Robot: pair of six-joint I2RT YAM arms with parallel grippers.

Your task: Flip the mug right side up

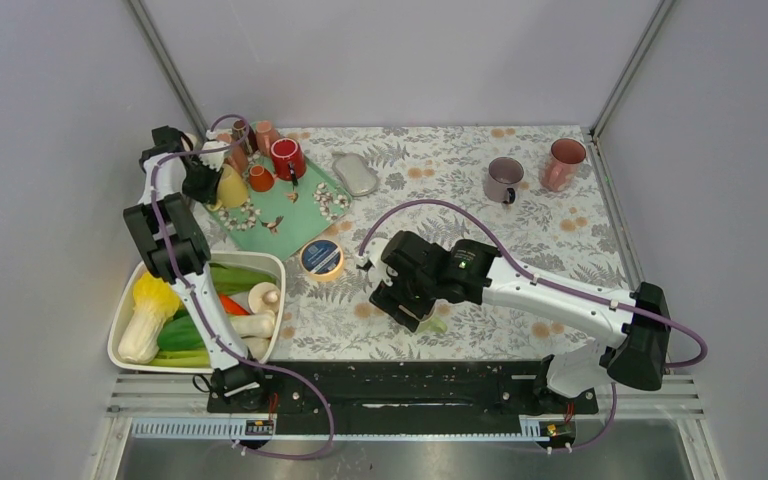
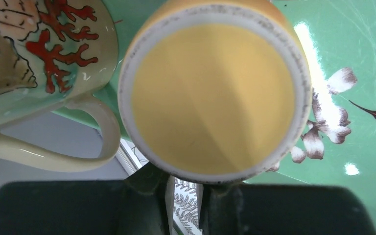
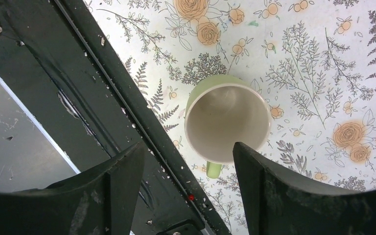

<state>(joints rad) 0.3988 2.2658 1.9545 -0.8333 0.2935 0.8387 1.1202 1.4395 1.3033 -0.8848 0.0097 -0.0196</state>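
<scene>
Left wrist view looks straight down on the yellow mug [image 2: 213,93], which stands upside down with its pale base ring up, at the left edge of the green tray [image 2: 362,49] at the far left of the table. A coral-patterned mug [image 2: 34,54] sits just to its left. The left gripper [image 2: 186,188] is drawn narrow at the mug's near edge, with only a sliver of cloth showing between its jaws; whether it pinches the handle I cannot tell. Near the table's front edge, the right gripper [image 3: 188,152] hangs wide apart over a green mug [image 3: 227,122] that stands mouth up on the floral cloth [image 3: 323,73].
</scene>
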